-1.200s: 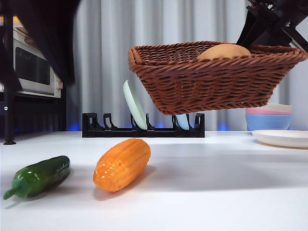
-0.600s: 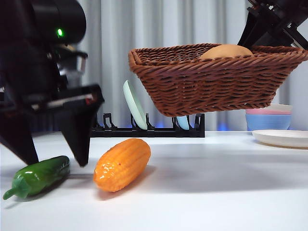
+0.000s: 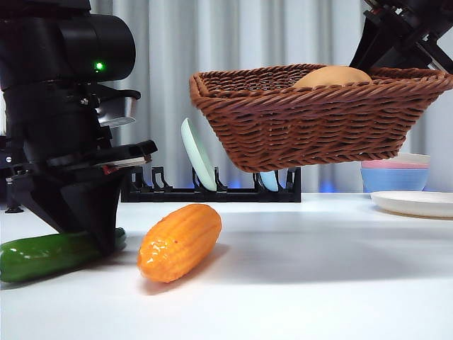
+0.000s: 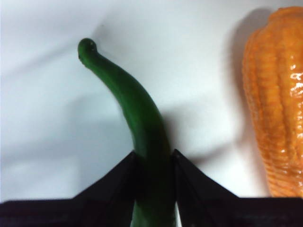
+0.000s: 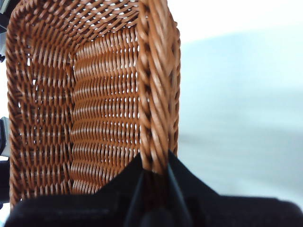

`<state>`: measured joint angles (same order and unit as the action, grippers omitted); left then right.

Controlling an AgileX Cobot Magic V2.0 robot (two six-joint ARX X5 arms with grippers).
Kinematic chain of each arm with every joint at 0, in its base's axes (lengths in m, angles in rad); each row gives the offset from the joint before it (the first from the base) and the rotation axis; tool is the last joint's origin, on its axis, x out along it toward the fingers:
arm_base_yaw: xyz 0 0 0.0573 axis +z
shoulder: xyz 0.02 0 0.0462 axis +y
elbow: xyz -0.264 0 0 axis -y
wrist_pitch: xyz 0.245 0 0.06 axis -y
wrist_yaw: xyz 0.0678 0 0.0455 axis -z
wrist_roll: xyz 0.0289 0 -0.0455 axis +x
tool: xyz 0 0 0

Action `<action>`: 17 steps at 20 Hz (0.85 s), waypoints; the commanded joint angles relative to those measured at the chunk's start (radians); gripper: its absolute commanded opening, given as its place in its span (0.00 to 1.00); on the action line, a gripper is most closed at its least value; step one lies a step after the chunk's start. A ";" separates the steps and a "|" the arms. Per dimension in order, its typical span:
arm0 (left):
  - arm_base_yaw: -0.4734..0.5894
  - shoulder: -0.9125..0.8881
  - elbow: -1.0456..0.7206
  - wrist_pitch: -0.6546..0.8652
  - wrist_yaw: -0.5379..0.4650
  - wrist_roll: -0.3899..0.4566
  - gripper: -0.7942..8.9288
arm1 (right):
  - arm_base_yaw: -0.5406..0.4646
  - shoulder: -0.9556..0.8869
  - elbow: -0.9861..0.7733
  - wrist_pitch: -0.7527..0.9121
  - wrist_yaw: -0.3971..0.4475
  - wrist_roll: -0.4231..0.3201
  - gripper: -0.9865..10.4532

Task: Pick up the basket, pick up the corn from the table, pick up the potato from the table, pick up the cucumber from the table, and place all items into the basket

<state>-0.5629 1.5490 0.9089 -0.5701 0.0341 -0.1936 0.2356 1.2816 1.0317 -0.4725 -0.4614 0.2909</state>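
The dark-green cucumber [image 3: 39, 256] lies on the white table [image 3: 318, 283] at the left. My left gripper [image 3: 95, 230] has come down on its right end. In the left wrist view my left gripper [image 4: 154, 165] is shut on the cucumber [image 4: 137, 109], one jaw against each side. The orange corn [image 3: 179, 241] lies just right of it, and its edge shows as corn [image 4: 277, 109]. My right gripper [image 5: 155, 163] is shut on the rim of the brown wicker basket [image 5: 94, 104]. It holds the basket [image 3: 318, 117] in the air at the upper right. The tan potato [image 3: 331, 76] rests inside.
A black dish rack [image 3: 212, 190] with upright plates stands behind the corn. Stacked pastel bowls [image 3: 395, 173] and a white plate [image 3: 417, 202] sit at the far right, under the basket's right end.
The left arm has come down from the upper left onto the cucumber and its jaws now grip it. The cucumber has turned and shifted left. The basket and corn have held still.
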 commanded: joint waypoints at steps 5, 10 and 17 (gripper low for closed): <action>0.004 -0.267 0.016 -0.135 -0.006 0.056 0.07 | 0.001 -0.005 0.002 0.017 -0.004 0.003 0.07; -0.031 -0.561 0.144 -0.004 0.115 -0.067 0.07 | 0.002 -0.004 0.002 0.023 -0.004 0.003 0.07; -0.179 -0.441 0.207 0.345 0.150 -0.103 0.07 | 0.021 -0.004 0.002 0.023 -0.004 0.005 0.07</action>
<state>-0.7391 1.1137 1.1236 -0.2306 0.1787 -0.2893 0.2539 1.2816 1.0317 -0.4713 -0.4541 0.2909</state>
